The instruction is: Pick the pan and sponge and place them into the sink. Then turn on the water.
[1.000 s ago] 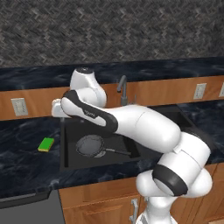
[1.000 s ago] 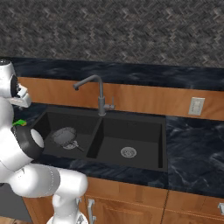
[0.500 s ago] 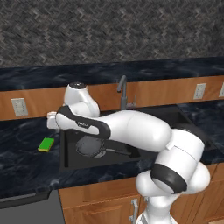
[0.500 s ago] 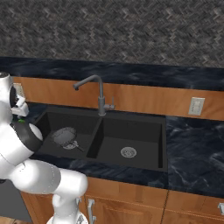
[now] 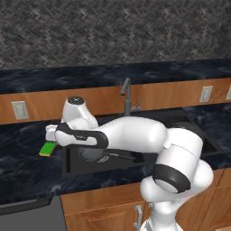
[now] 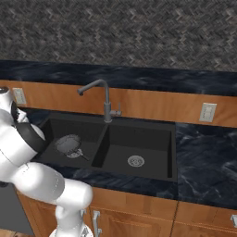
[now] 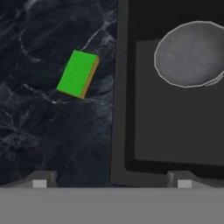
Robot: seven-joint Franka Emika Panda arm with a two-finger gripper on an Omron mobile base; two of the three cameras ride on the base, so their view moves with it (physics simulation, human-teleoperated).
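The sponge point(image 7: 78, 73) lies flat on the dark marble worktop point(image 7: 39, 140), just beside the sink point(image 7: 120, 109) — the frying pan point(image 7: 191, 54) sits in the near basin. The gripper point(image 7: 111, 180) hovers above the sink's rim, fingers wide apart and empty.

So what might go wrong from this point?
The sponge lies flat on the counter, off to one side of the open gripper, so a descent from here might miss it. It also sits at an angle; fingers closing across a corner may push it away. The pan is already in the sink.
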